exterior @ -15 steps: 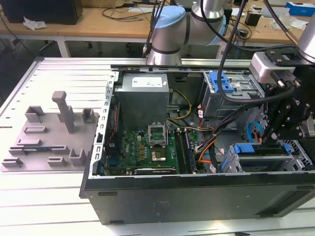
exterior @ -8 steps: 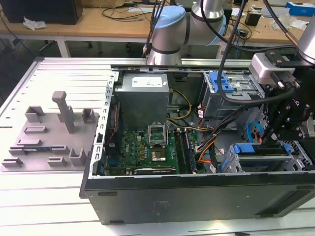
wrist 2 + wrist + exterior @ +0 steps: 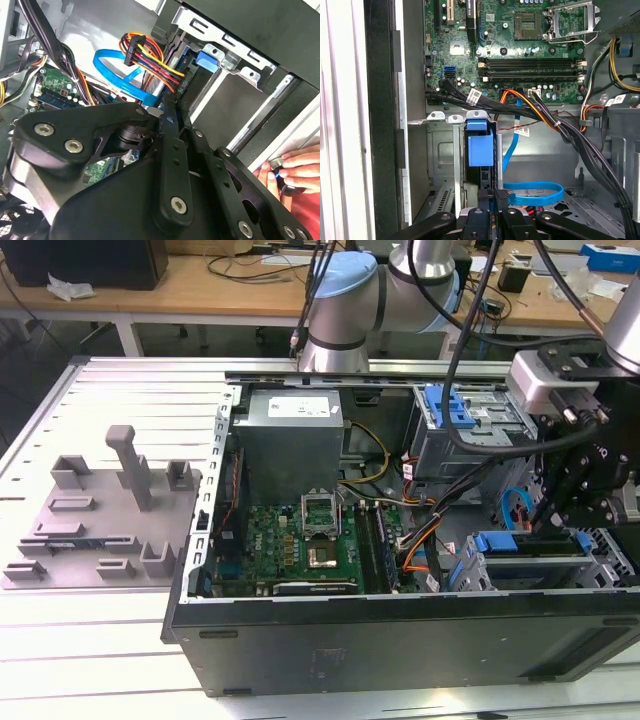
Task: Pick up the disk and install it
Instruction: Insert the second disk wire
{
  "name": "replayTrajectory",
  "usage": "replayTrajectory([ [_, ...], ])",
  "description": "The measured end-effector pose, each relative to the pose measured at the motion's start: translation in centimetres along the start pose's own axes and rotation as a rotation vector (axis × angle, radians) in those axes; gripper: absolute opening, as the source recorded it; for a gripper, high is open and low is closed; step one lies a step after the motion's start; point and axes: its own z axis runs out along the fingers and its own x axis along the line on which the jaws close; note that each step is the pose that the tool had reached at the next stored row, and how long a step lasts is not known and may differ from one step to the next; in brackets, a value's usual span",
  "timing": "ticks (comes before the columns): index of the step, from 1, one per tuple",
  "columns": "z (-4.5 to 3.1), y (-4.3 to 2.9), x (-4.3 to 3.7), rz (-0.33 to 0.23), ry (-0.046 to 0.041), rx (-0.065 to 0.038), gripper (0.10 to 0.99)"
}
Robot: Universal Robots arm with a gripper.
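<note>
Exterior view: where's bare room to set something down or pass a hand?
Free: slatted table beyond the grey fixture, and the strip in front of the computer case. Crowded: the case's end at the exterior view's right, where gripper, cables and drive cage pack together.

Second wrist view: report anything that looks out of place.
A person's hands hold a small dark object just beyond the edge of the computer case, which is odd this close to the robot's work. Nothing looks spilled or broken.

Matt black metal gripper (image 3: 490, 202), glossy blue plastic latch (image 3: 480, 150).
</note>
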Motion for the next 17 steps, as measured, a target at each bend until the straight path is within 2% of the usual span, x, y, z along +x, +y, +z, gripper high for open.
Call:
replayTrajectory([
  [17,0.67,-0.03,0.01,0.000,0.0000,0.000,0.161],
])
